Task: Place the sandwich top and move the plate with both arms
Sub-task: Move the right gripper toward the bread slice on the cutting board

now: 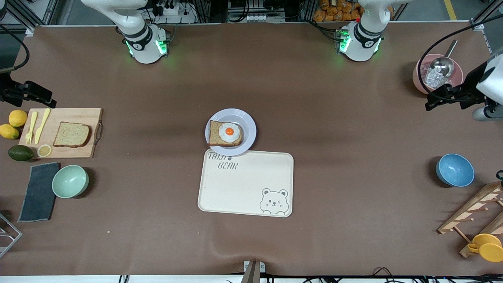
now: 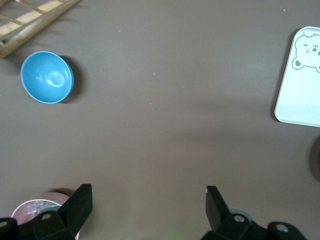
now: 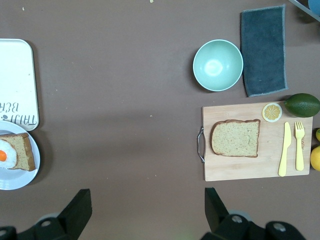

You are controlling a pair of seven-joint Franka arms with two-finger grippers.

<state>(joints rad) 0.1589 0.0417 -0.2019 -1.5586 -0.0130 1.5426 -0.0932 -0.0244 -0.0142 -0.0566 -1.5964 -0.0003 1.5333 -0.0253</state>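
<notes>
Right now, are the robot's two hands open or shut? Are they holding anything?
Left gripper: open, holding nothing, moving over bare table by the pink bowl.
Right gripper: open, holding nothing, over bare table between plate and cutting board.

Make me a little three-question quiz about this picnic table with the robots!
1. True or false: the sandwich top lies on the wooden board.
2. What sits on the bread on the plate? A) fried egg B) lemon slice C) fork
3. Fill in: the left gripper and right gripper are both ____.

Key: 1 true; 2 A, the fried egg; 3 open.
</notes>
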